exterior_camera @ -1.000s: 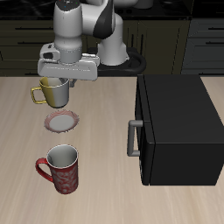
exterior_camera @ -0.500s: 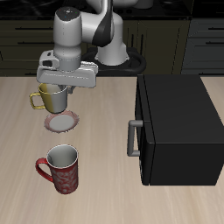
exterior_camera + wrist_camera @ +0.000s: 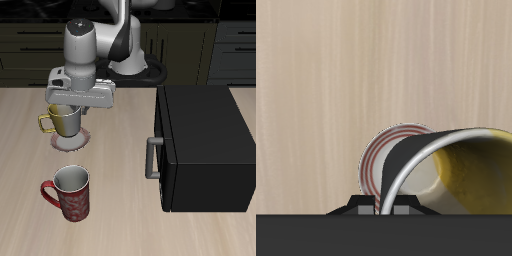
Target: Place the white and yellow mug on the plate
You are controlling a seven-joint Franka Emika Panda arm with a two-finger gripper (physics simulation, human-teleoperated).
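Wooden table, seemingly unlabelled mug

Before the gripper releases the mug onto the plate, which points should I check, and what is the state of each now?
1. The gripper holds the white and yellow mug: ok.
2. Mug upright: ok in the exterior view.
3. Mug over the plate: ok, though the wrist view shows the plate partly beyond the mug's rim, so centring: cannot tell.
4. Mug base touching the plate: cannot tell.
5. The dark red mug apart from the plate: ok.
6. The microwave apart from the arm: ok.
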